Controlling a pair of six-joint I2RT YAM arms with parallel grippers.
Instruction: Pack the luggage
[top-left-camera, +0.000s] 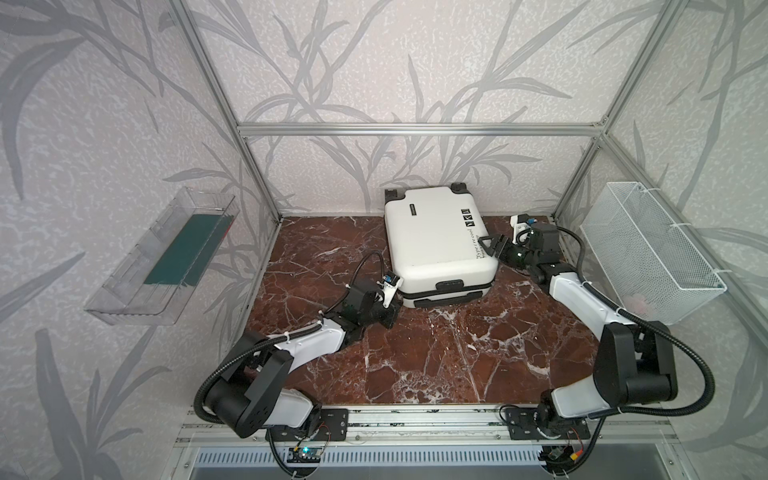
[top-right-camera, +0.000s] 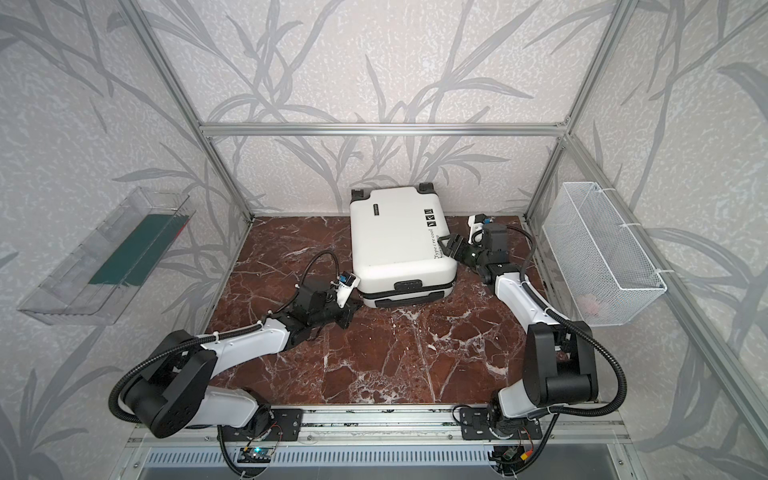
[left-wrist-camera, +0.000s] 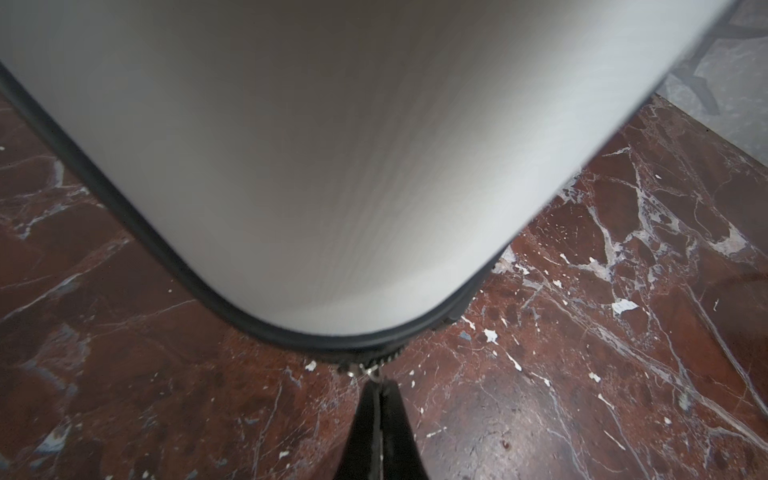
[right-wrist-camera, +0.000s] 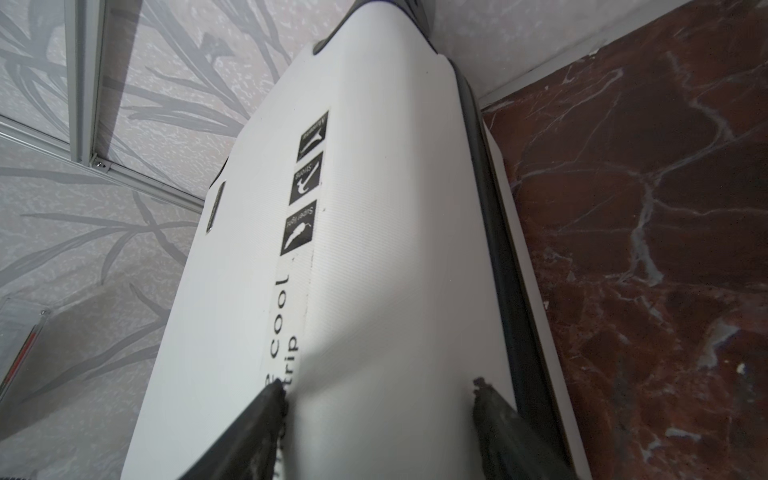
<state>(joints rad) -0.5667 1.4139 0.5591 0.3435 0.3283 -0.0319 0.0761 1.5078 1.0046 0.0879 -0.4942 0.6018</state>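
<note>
Red-brown marble tabletop (top-left-camera: 436, 353) runs bare in front of the luggage (top-left-camera: 432, 237), which lies flat w/ its two shell halves together. At the luggage's near-left corner the L gripper (left-wrist-camera: 379, 386) is pinched tight on the zip pull (left-wrist-camera: 372, 372), fingers closed w/ no gap, right where the black zipper seam (left-wrist-camera: 316, 338) bends round the corner. So the step in hand, I'd guess, is running the zip round that bend; opening or closing, can't tell. To do it well: pull along the seam, not away from the shell, and swing the wrist w/ the curve so the tab lies in line w/ the teeth. A straight yank prob drags the whole case over the marble or slips the tab out of the pinch. Go slow thru the corner, that's where sliders jam. Further back, on the luggage's right edge, the R gripper (right-wrist-camera: 378, 388) has its jaws wide apart, holding nothing, tips over the white lid beside the printed text (right-wrist-camera: 279, 316); touching or just above, can't tell. It ought to press down as a brace vs. the L arm's tug. At the luggage's far end the wheels (top-left-camera: 459, 188) sit close to the wall (top-left-camera: 415, 166), so there's little room to slide that way.
</note>
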